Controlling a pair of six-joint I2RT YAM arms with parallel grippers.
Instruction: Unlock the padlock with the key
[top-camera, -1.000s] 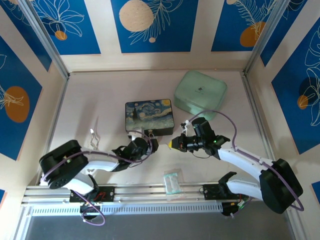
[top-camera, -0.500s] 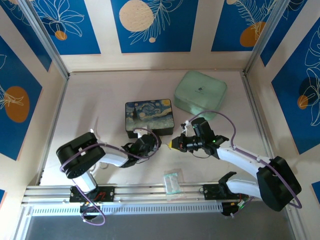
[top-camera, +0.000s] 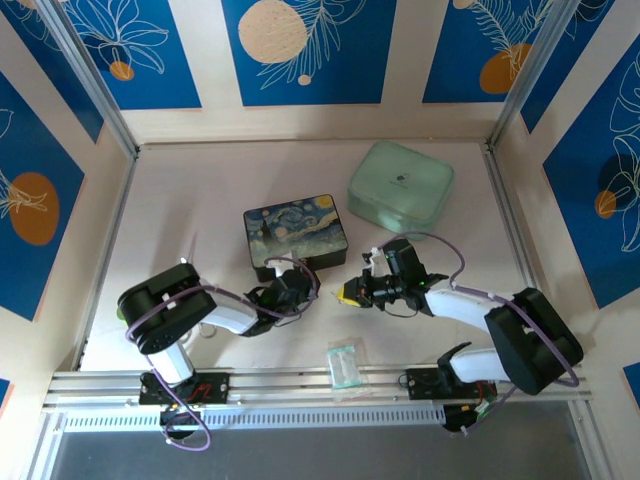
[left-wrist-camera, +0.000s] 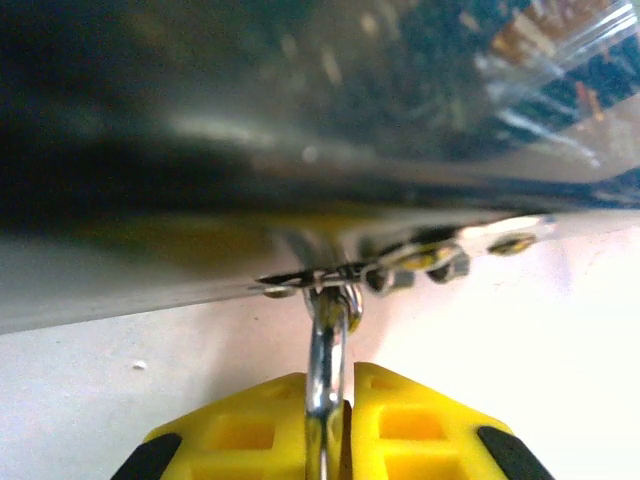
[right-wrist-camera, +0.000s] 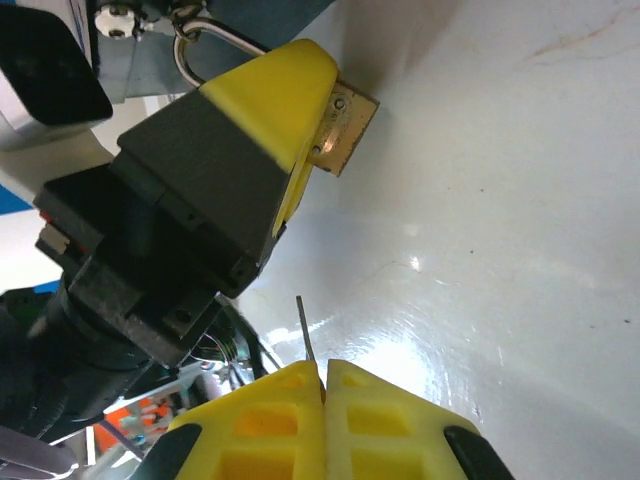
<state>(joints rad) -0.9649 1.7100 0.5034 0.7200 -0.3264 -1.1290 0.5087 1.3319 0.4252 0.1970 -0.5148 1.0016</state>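
At the front of the painted box, the padlock and the key are near but apart.
Left fingers pinch the padlock on the hasp; right fingers pinch the key by its head. Stiff, smooth metal; the thin key probably twists easily.

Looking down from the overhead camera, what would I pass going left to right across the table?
Left arm's bulky black joint → starry painted box → pale green case → right arm's bulky black joint.
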